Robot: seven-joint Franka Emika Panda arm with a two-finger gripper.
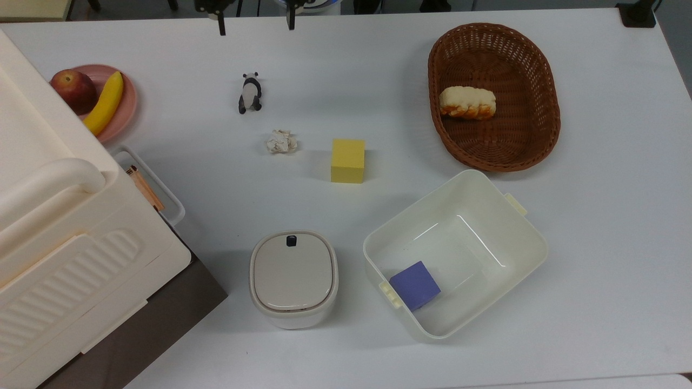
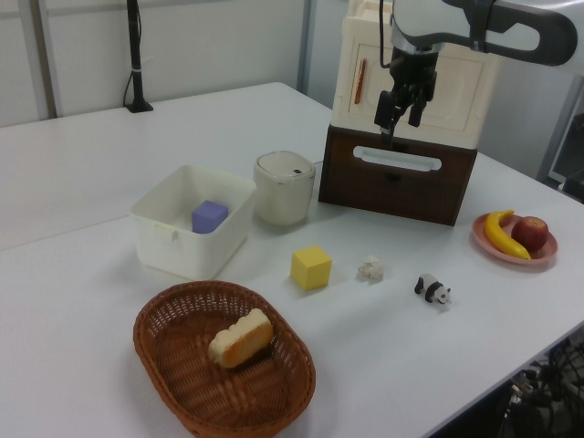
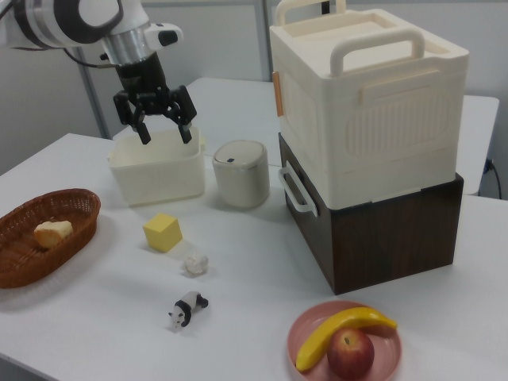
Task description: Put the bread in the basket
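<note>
Black end effector (image 3: 163,127) shows fingers spread wide and empty in the right view; top view catches just its fingertips (image 1: 220,26) at the top edge. Bread (image 1: 467,102) lies in the basket (image 1: 545,141), well apart toward the top view's right.

Basket (image 1: 545,102) – dark woven wicker, rough; bread (image 1: 467,102) – glossy orange-brown top; tub (image 1: 527,237) – smooth cream plastic.
</note>
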